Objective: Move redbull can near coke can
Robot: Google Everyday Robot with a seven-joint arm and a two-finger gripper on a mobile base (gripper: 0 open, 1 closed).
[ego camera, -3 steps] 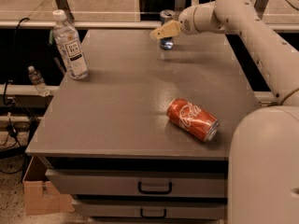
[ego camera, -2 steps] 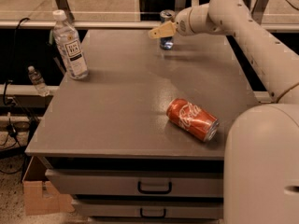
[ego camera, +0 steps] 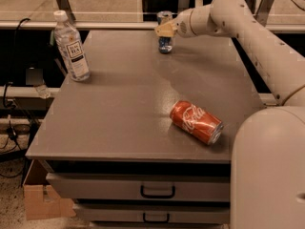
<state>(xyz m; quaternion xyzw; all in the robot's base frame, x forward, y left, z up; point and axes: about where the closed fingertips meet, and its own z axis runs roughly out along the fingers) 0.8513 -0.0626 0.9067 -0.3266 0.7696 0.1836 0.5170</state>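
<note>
The redbull can (ego camera: 165, 43), slim and blue-and-silver, stands upright near the far edge of the grey table (ego camera: 124, 104). My gripper (ego camera: 166, 29) reaches in from the right and sits at the can's upper half, covering its middle. The can's silver top shows just above the gripper. The coke can (ego camera: 195, 122), red with white script, lies on its side at the front right of the table, well apart from the redbull can and nearer to the camera.
A clear water bottle (ego camera: 71, 46) with a white label stands at the table's left edge. My white arm (ego camera: 248, 27) spans the right side, and the robot's body (ego camera: 269, 171) fills the lower right. Drawers (ego camera: 157, 191) sit below the tabletop.
My gripper has shifted slightly to the left at the redbull can. The coke can and the bottle have not moved.
</note>
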